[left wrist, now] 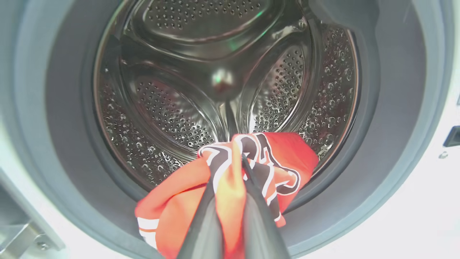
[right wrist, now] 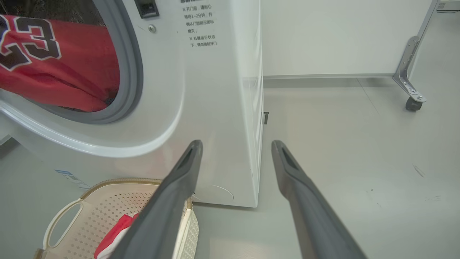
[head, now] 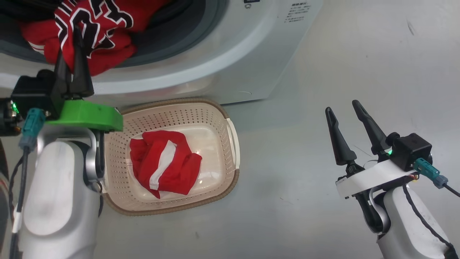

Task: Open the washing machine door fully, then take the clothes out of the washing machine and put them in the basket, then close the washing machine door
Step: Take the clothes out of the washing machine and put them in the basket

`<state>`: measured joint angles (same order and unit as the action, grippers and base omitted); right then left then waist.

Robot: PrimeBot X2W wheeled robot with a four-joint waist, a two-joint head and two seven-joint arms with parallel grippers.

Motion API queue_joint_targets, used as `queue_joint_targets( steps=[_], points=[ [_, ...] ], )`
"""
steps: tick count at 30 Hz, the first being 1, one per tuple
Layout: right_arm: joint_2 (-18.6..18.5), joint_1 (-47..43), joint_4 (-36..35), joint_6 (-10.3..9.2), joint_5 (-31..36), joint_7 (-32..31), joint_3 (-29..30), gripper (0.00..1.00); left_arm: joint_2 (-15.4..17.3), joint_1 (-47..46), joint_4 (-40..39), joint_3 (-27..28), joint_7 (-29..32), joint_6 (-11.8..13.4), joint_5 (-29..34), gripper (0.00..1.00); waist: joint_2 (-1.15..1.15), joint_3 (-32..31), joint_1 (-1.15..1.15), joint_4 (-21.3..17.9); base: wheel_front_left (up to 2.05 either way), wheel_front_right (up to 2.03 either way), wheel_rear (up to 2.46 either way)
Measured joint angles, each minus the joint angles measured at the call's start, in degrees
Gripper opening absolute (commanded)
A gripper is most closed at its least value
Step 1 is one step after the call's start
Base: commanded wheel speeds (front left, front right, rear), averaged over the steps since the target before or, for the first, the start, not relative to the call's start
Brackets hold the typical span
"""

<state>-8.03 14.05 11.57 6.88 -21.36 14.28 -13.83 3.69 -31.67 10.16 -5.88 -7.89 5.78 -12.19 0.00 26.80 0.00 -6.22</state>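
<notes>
Red jersey (head: 97, 32) bunched in the mouth of the washing machine (head: 230, 54), draped over the lower gasket lip, lettering facing out. Pinched at a fold by the left claw (head: 68, 39), clamped tight, fingers pointing into the drum. Just before the machine, basket (head: 215, 111), long side parallel to its front, holding a second red garment (head: 161, 162). Off the machine's corner, right claw (head: 341, 105) spread wide, empty.

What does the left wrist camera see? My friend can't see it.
The left pincer is shut on a fold of a red jersey with black-and-white lettering, at the mouth of the washing machine. Behind it is a shiny steel drum full of holes, ringed by grey rubber.
</notes>
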Motion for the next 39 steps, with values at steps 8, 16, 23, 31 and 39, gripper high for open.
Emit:
queue_joint_targets(
  steps=[8,16,23,31,39],
  points=[
    [0.0,-2.8,0.5,-0.54,0.2,0.0,-0.2,1.0,-0.6,6.5,-4.2,-0.8,-2.9,0.2,-0.5,0.0,0.0,-4.4,0.0,2.2,0.0,0.0,0.0],
    [-0.1,-4.9,-0.2,-1.09,0.3,0.0,-0.4,1.0,-0.8,12.0,-9.8,-1.5,-3.2,0.5,-0.9,0.0,0.0,-8.1,0.0,4.3,0.0,0.0,0.0],
    [-0.1,-5.2,-2.1,-1.08,0.4,-0.4,-1.4,1.0,-0.8,18.2,-11.3,-2.2,-0.4,0.5,-2.4,0.0,0.0,-8.2,0.0,5.2,0.0,0.0,0.0],
    [-0.3,-5.2,-3.2,-1.08,0.4,-1.0,-1.5,1.0,-1.0,22.4,-8.5,-4.0,1.9,0.5,-5.4,0.0,0.0,-7.0,0.0,5.1,0.0,0.0,0.0],
    [-0.3,-5.1,-4.5,-1.08,0.4,-1.5,-1.9,1.0,-1.1,23.2,-5.7,-3.8,2.8,0.6,-7.4,0.0,0.0,-5.4,0.0,4.3,0.0,0.0,0.0]
  ],
)
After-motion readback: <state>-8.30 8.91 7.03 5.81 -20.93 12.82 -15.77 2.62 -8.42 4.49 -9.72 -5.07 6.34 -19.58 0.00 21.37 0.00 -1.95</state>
